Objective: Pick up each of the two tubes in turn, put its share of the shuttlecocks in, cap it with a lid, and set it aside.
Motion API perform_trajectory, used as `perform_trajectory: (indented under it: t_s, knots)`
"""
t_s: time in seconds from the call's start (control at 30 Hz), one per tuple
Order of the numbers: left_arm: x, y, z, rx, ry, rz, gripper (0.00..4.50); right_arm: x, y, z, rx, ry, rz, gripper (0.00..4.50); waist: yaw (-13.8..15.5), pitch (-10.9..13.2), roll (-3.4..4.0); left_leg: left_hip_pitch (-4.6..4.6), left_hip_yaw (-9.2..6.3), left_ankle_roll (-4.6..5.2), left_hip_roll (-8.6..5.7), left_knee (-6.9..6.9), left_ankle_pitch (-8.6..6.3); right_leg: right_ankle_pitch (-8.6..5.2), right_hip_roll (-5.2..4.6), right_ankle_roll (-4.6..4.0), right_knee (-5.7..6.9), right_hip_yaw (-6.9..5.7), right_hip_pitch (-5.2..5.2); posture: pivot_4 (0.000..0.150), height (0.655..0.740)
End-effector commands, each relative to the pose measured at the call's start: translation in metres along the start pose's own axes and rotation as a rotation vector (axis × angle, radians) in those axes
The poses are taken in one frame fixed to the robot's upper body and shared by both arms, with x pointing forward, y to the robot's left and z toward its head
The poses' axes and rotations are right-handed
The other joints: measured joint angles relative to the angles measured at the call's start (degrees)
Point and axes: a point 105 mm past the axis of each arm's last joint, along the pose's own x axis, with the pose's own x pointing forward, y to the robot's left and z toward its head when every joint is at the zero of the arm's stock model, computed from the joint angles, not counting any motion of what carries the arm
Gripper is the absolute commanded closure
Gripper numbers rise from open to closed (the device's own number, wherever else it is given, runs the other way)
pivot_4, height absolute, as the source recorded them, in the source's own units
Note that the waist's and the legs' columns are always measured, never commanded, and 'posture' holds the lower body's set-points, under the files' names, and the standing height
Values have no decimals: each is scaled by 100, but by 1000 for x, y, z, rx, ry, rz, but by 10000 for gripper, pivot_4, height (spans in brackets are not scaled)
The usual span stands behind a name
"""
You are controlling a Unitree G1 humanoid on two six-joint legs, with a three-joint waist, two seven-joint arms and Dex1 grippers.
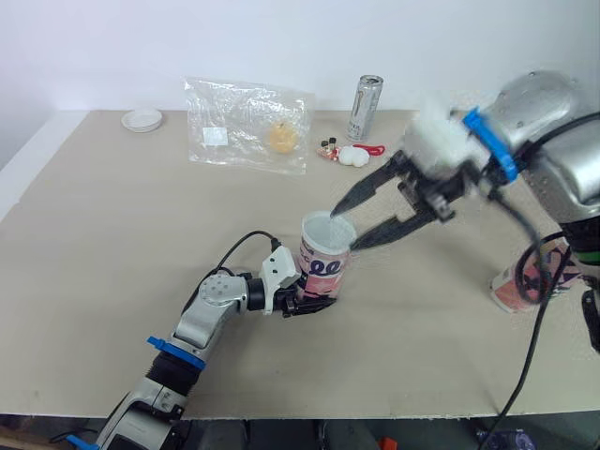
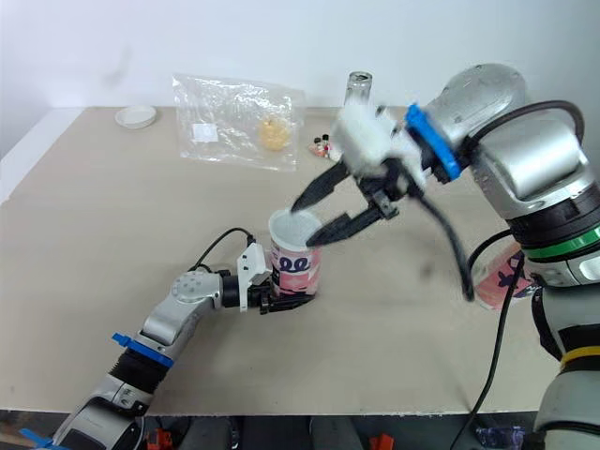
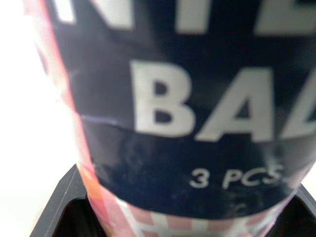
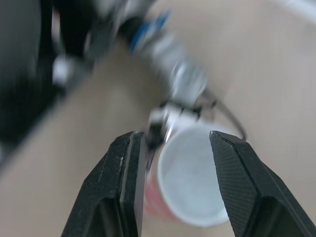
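A pink and white tube [image 1: 324,265] with a dark label [image 3: 197,123] stands upright near the table's middle. My left gripper [image 1: 317,302] is shut on its lower part from the left. The tube's round top [image 4: 190,180] shows white; I cannot tell whether that is a lid or the inside. My right gripper [image 1: 345,227] hovers open just over that top, its two fingers [image 4: 123,182] set narrower than the rim and holding nothing. A second pink tube [image 1: 514,287] stands at the right, partly hidden behind my right arm's cable.
At the back of the table [image 1: 94,244] lie a clear plastic bag [image 1: 246,122] with a yellow item inside, a drink can [image 1: 366,106], a small red and white object [image 1: 349,154] and a white round lid [image 1: 142,119] at the far left corner.
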Motion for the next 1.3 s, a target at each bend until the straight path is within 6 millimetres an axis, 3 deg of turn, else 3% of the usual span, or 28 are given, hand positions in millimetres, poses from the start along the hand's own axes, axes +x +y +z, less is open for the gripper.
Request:
perform_trajectory:
  t_s: [0.03, 0.13, 0.2, 0.4, 0.67, 1.3]
  knots:
    - [-9, 1, -17, -34, 61, 13, 15988, -17, -11, 1, 125, -146, -190, 24080, -3, -4, -6, 0, -1, 0, 0, 1, 0, 0, 0, 0, 0, -1, 0, 1500, 7400]
    - [-10, 2, -16, -29, 62, 14, 15988, -10, -19, -15, 191, -186, -311, 32983, -24, -5, -6, 8, 1, 0, 0, 2, 0, 0, 3, 0, 7, -1, 2, 1500, 7400]
    - [-10, 2, -15, -27, 61, 15, 15988, -5, -20, -23, 235, -193, -359, 44566, -21, -5, -6, 10, -1, 2, 1, 5, 2, -8, 8, 9, 24, 2, 0, 1500, 7400]
    - [-11, 2, -15, -25, 61, 18, 15988, 15, -18, -31, 287, -197, -421, 44566, -21, -5, -5, 11, -12, 3, 1, 9, 4, -26, 18, 26, 46, 2, -5, 1500, 7400]
    - [-11, 3, -18, -31, 68, 23, 15988, 37, 1, -33, 284, -142, -310, 44566, -19, -5, -5, 10, -12, 3, 1, 9, 4, -31, 17, 33, 46, 2, -4, 1500, 7400]
    - [-9, 3, -19, -37, 62, 30, 15988, 48, 3, -60, 305, 160, -210, 44566, -20, -11, -6, 15, -13, 3, 1, 8, 4, -33, 18, 32, 46, 0, -3, 1500, 7400]
